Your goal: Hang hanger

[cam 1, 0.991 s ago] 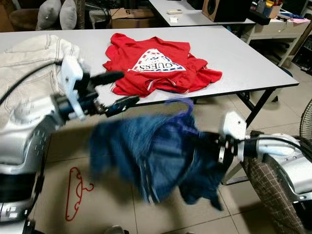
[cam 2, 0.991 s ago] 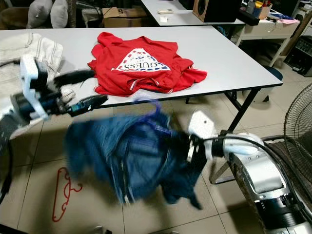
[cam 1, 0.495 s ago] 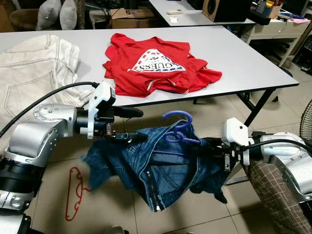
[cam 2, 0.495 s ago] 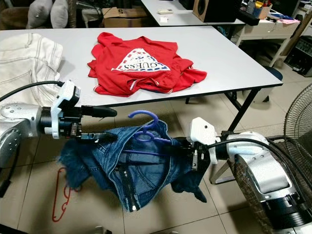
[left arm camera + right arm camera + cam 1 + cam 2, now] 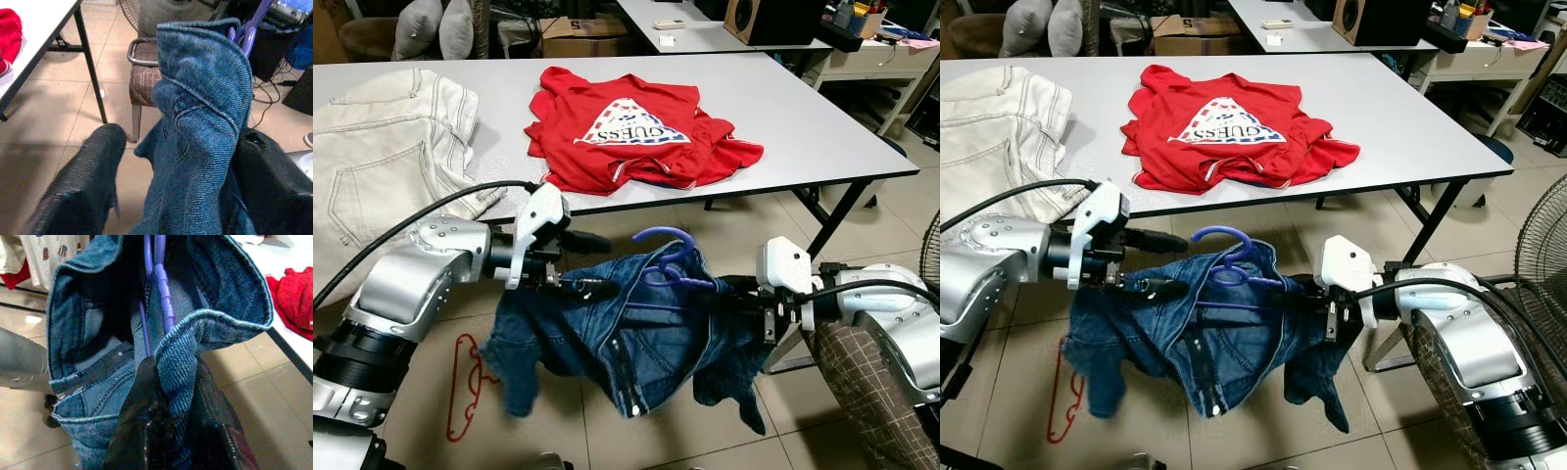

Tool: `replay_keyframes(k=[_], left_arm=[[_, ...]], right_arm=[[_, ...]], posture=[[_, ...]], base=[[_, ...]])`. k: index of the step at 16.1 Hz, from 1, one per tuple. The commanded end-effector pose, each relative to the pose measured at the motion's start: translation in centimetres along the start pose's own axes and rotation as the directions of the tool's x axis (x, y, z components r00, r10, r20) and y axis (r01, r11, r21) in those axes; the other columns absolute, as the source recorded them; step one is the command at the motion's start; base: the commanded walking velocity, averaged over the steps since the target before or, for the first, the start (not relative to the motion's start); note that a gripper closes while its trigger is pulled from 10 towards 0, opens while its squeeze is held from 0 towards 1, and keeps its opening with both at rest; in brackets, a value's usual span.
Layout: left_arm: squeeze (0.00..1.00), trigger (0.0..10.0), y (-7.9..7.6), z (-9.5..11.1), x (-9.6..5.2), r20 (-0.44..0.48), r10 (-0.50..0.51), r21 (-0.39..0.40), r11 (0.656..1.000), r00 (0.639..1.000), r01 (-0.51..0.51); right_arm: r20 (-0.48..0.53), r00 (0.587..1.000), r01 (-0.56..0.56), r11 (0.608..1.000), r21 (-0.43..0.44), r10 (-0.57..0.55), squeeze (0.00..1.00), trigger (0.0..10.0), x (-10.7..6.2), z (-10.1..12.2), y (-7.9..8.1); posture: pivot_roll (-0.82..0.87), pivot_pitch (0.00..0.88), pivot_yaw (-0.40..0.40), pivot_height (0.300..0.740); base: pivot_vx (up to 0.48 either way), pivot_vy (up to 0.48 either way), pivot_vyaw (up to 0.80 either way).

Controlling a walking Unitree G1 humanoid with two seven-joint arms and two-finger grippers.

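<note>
Down on the far left, a red hanger (image 5: 465, 387) lies flat on the tiled floor (image 5: 401, 392), and white jeans (image 5: 382, 166) are spread on the table (image 5: 803, 117) above it. Next comes the left gripper (image 5: 592, 264), held out in front of the table edge. One black finger points over the blue jeans (image 5: 626, 343) and the other sits at the waistband. From the head views you cannot tell how firm that hold is. The left wrist view shows more: the jaws stand partly open, with a thick fold of blue denim between the two black fingers (image 5: 83, 181).

In the middle, the blue jeans hang in the air between the two arms, above the floor and just in front of the table. A purple hanger (image 5: 666, 264) is inside the waistband, and its hook curls up over the top. Behind it on the table lies a red shirt (image 5: 641, 132) with a white triangle print.

On the right, the right gripper (image 5: 739, 299) reaches into the other side of the jeans. The head views hide its tips in the cloth. The right wrist view shows the jaws closed tight on the denim edge, with the purple hanger's bar running straight away from the fingers (image 5: 146, 431) inside the open waist
</note>
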State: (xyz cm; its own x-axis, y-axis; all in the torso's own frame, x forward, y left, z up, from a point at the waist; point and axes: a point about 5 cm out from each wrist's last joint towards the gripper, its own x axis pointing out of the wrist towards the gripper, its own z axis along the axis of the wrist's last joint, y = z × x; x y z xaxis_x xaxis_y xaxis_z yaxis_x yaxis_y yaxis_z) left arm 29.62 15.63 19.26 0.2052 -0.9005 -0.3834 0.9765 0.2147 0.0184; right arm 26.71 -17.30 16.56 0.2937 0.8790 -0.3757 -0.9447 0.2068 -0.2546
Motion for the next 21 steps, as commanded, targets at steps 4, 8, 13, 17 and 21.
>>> replay_keyframes(k=[4,8,13,17,21], left_arm=[[0.0,0.0,0.3,-0.1,0.6,-0.044,0.004,0.011,1.0,0.999,-0.004],[0.0,0.0,0.4,-0.4,0.7,-0.072,0.001,0.003,1.0,0.997,0.0],[0.0,0.0,0.4,-0.2,0.9,-0.06,-0.012,0.013,1.0,0.998,0.012],[0.0,0.0,0.1,-0.3,0.9,-0.057,-0.023,0.016,1.0,0.998,0.024],[0.0,0.0,-0.4,-0.8,1.2,-0.069,-0.041,0.018,0.999,0.997,0.043]], right_arm=[[0.028,1.0,0.004,0.995,-0.101,-0.001,0.0,10.0,-0.1,2.0,-0.8],[0.03,1.0,0.003,0.993,-0.121,0.0,0.0,10.0,-0.1,2.4,-1.1],[0.031,1.0,-0.001,0.991,-0.137,0.005,0.0,10.0,0.0,2.7,-1.2],[0.032,0.999,0.007,0.989,-0.147,-0.003,0.0,10.0,-0.2,2.8,-1.3],[0.04,0.999,0.011,0.989,-0.15,-0.005,0.0,10.0,-0.2,3.0,-1.5]], posture=[[0.05,0.025,-0.015,0.74],[0.05,0.027,-0.007,0.74],[0.05,0.024,-0.007,0.74],[0.04,0.024,-0.01,0.74],[0.04,0.023,-0.009,0.74]], base=[[0.0,0.0,0.0],[0.0,0.0,0.0],[0.0,0.0,0.0],[0.0,0.0,0.0],[0.0,0.0,0.0]])
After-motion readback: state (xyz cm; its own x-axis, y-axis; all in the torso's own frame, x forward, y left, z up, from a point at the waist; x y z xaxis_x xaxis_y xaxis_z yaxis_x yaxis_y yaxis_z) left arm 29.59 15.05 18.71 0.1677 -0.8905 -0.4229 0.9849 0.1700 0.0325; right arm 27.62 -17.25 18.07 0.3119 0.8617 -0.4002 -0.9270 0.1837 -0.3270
